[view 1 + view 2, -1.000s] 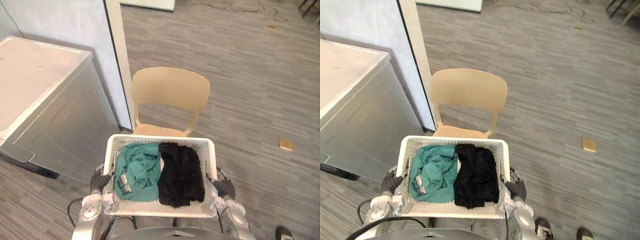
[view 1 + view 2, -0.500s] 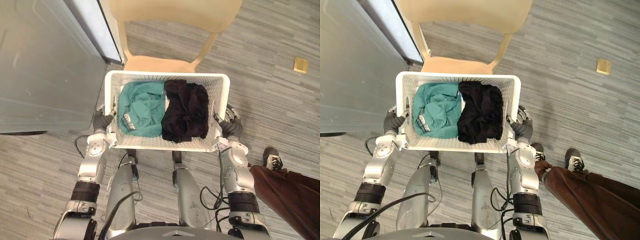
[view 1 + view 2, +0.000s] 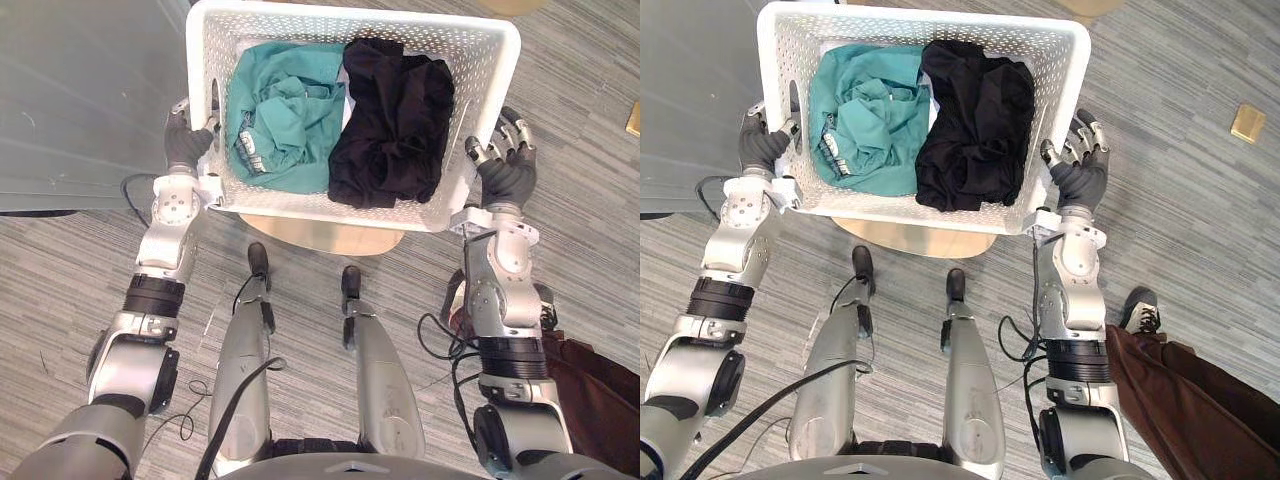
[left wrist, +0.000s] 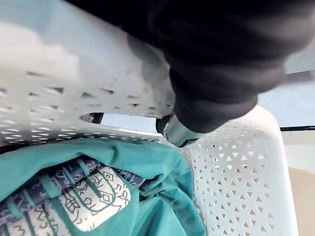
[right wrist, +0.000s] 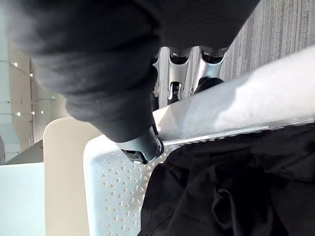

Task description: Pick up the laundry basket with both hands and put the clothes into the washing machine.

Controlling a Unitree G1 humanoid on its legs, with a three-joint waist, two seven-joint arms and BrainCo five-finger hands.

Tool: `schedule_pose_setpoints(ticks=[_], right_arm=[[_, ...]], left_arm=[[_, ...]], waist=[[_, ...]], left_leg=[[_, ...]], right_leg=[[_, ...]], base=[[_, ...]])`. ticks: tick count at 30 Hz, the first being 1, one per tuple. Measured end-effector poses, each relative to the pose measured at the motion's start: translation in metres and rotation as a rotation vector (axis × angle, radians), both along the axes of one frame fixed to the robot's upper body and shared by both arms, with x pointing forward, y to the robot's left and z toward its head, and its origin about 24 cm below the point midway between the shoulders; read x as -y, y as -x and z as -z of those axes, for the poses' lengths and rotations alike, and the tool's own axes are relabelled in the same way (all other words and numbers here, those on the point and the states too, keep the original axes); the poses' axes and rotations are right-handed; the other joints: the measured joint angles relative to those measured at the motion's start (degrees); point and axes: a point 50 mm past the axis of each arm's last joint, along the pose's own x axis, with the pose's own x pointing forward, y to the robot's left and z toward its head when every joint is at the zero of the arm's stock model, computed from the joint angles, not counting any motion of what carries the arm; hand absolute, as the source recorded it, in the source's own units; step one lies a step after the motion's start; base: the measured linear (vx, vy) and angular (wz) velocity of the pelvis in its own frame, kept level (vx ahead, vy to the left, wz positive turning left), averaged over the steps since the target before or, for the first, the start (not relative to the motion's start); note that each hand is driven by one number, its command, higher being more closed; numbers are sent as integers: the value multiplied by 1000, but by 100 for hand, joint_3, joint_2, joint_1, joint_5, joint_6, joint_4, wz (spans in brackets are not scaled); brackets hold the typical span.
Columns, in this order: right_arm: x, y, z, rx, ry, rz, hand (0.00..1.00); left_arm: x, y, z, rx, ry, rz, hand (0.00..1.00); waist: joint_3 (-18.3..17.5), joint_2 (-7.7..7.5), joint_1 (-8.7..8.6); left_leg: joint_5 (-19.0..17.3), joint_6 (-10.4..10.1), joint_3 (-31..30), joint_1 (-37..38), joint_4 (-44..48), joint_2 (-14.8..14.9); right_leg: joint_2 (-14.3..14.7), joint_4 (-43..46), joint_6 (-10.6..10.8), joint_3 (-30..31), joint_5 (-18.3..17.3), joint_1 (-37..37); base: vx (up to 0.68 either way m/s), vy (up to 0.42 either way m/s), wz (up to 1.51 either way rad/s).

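A white perforated laundry basket hangs over a tan chair seat, with a hand at each end. A teal garment lies in its left half and a black garment in its right half. My left hand is at the left end, its fingers curled into the handle slot. My right hand is against the right end wall with fingers half curled. In the right wrist view its thumb rests on the basket's rim above the black garment.
The grey washing machine stands close on the left, beside the basket. A person's leg in brown trousers and a shoe are at the lower right. A small tan tile lies on the striped floor to the right.
The camera has tilted further down. The basket has moved forward from in front of the chair to over its seat. My right hand's fingers have stayed half curled beside the basket.
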Motion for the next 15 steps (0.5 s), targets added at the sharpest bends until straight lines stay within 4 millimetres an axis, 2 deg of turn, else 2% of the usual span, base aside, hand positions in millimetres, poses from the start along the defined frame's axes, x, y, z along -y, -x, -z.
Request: schedule_pose_setpoints(ticks=[5,6,8,9,11,15], right_arm=[[31,-4,-1,-36,-7,123,100],[36,-5,2,-55,-9,137,100],[40,-9,8,-91,-11,150,100],[42,-10,12,-107,-15,153,0],[44,-14,19,-145,-30,155,0],[44,-21,17,-156,-43,157,0]], left_arm=[[-8,-6,3,-38,-59,-26,100],[-8,-6,2,-37,-64,-28,0],[-7,-8,0,-35,-76,-25,0],[-7,-9,-2,-32,-76,-24,0],[-7,-13,-7,-33,-84,-29,0],[-7,-15,-10,-31,-90,-30,0]], waist=[[2,-4,0],[2,-4,-11],[2,-4,-24],[2,-4,-31],[2,-4,-22],[2,-4,-15]], left_leg=[[-128,-60,131,-51,92,86],[-165,-11,206,-57,95,137],[-147,-3,377,-76,106,237],[-120,-9,400,-88,113,252],[-55,59,398,-125,99,250],[22,61,376,-119,67,246]], right_leg=[[17,68,0,-14,0,-35],[17,68,0,-21,0,-39],[18,68,0,-66,0,-42],[20,67,0,-86,0,-45],[19,63,0,-117,0,-68],[22,54,-1,-153,-1,-70]], base=[[1,-5,-2],[0,0,0],[6,-37,8],[12,-27,10],[11,-8,6],[8,-15,3]])
